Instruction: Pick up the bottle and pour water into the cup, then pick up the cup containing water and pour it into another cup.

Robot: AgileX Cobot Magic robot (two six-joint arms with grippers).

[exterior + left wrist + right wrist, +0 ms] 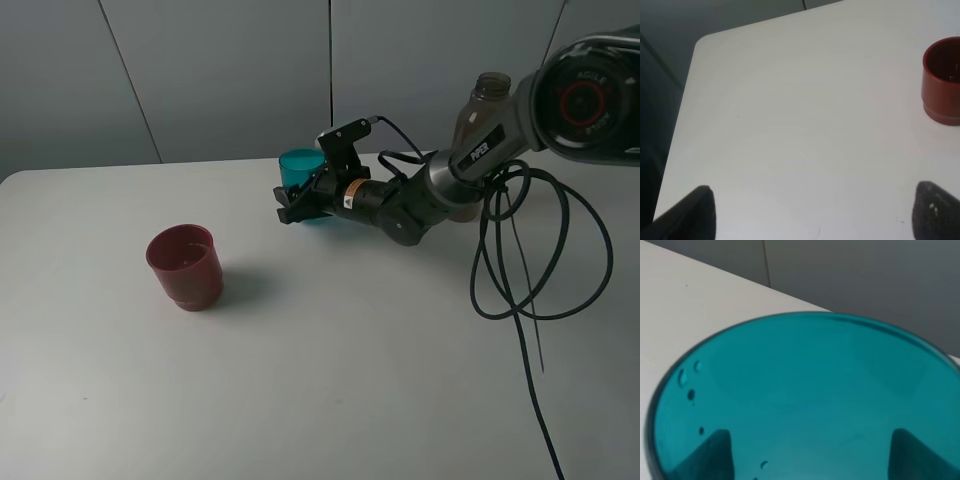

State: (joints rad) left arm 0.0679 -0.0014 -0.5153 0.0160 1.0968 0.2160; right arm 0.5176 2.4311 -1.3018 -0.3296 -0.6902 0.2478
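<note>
The teal-blue cup (299,170) stands upright at the back of the table, with droplets on its inner wall (805,390). My right gripper (300,207) reaches in from the right, one finger on each side of the cup's lower body, closed on it. The fingers (715,455) show through the cup's wall in the right wrist view. The dark red cup (186,266) stands alone at the left and also shows in the left wrist view (942,82). The upper part and the base of the bottle (488,95) show behind the right arm. My left gripper (815,192) is open and empty over bare table.
Black cables (520,250) hang from the right arm in loops over the table's right side. The table's far left corner (702,40) shows in the left wrist view. The left arm is out of the high view.
</note>
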